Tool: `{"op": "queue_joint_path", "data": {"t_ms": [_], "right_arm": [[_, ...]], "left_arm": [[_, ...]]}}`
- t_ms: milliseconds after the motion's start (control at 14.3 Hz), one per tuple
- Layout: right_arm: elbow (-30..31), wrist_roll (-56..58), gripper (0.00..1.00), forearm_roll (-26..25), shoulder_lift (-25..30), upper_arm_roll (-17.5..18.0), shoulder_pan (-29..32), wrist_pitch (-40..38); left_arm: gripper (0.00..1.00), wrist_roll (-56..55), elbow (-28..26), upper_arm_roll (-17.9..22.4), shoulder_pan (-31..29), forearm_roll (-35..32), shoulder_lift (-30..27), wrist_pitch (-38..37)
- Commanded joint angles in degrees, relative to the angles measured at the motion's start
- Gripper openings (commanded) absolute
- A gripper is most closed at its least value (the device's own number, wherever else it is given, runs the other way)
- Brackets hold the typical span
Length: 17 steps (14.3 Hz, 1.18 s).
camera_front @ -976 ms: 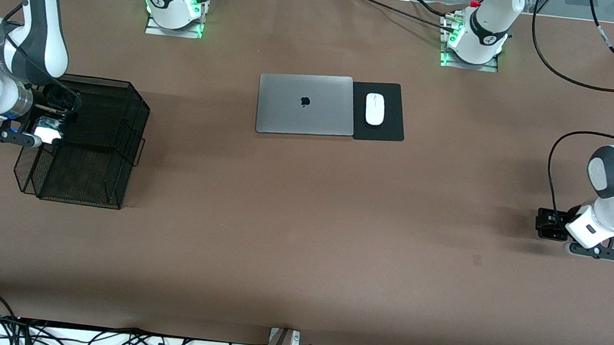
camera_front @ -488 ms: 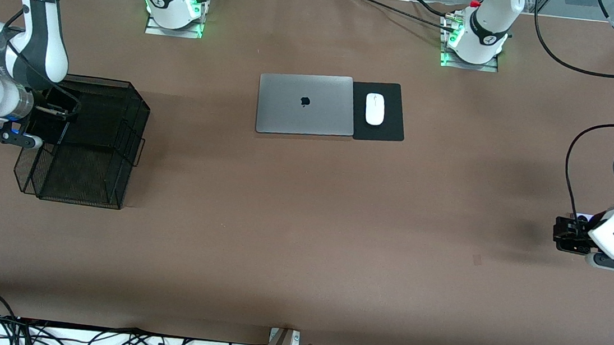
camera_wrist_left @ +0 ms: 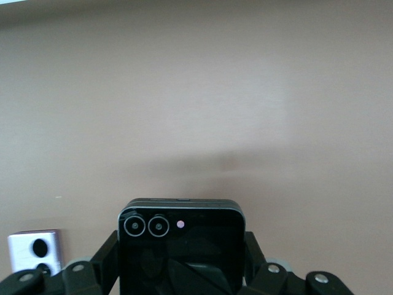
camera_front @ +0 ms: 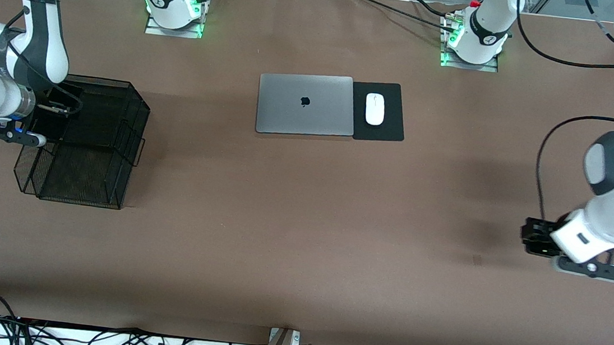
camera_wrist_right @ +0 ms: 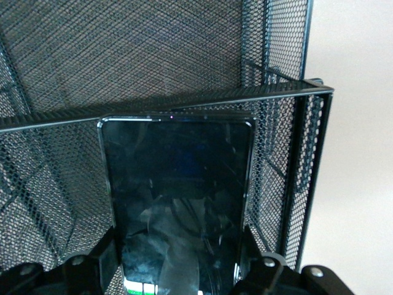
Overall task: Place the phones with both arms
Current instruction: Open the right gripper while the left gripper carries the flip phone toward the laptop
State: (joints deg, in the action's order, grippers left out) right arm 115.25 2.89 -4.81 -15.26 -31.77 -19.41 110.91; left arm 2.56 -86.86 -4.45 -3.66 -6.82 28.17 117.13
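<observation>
Front view shows a brown table (camera_front: 298,262) with two white robot arms. The left gripper (camera_front: 531,239) hangs in the air over the bare table at the left arm's end. It is clamped on a small black flip phone (camera_front: 538,241).

Left wrist view shows this black flip phone (camera_wrist_left: 181,246) up close. The phone sits between the gripper's two fingers (camera_wrist_left: 104,261), and they press on its two sides. Two round camera rings sit near its top edge. The left gripper (camera_wrist_left: 181,276) has only bare brown table under it. A small lavender-white phone (camera_wrist_left: 34,251) with black circles lies flat on the table, well below the gripper and off to one side. Only a part of it shows at the picture's edge.

The right gripper (camera_front: 54,110) is over a black mesh basket (camera_front: 119,137) at the right arm's end of the table. In the right wrist view, the right gripper (camera_wrist_right: 178,270) is clamped on a long black phone (camera_wrist_right: 178,203). The phone's glass is shiny and dark. Its top end is down between the mesh walls of the basket (camera_wrist_right: 276,123), close to a thin wire wall that runs across it.

A grey laptop (camera_front: 306,105) lies closed in the middle of the table, well apart from both grippers. A white mouse (camera_front: 374,109) rests on a black pad (camera_front: 387,129) just beside the laptop.
</observation>
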Motion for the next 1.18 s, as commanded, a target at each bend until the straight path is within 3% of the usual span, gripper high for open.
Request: {"op": "queue_joint_path", "data": {"t_ms": [0, 418, 767, 836, 976, 1115], "right_arm": [[-0.02, 1.33, 0.03, -0.29, -1.44, 0.04, 0.34, -0.17], [-0.64, 4.14, 0.0, -0.12, -1.36, 0.04, 0.43, -0.78], [-0.99, 5.73, 0.01, -0.03, -1.7, 0.04, 1.48, -0.08], [-1.08, 5.73, 0.16, -0.03, -1.71, 0.04, 1.48, -0.17], [-1.43, 5.64, 0.7, 0.5, -1.71, 0.13, 1.48, 0.09], [-2.22, 5.64, 0.97, 2.78, -1.71, 0.13, 1.4, 0.01]], "left_arm": [[0.27, -3.25, 0.64, 0.76, 3.04, -0.21, -0.22, -1.38], [0.27, -14.93, 0.82, 0.85, 11.38, -0.13, 1.0, -2.0], [0.27, -25.91, 5.47, 1.2, 18.76, -0.13, 7.14, -1.91], [0.27, -29.07, 6.78, 1.37, 20.69, -0.13, 8.72, -1.91], [0.27, -35.49, 9.51, 1.64, 24.3, -0.04, 11.45, -1.91], [0.27, -39.37, 10.92, 1.64, 27.03, 0.05, 13.04, -1.82]]}}
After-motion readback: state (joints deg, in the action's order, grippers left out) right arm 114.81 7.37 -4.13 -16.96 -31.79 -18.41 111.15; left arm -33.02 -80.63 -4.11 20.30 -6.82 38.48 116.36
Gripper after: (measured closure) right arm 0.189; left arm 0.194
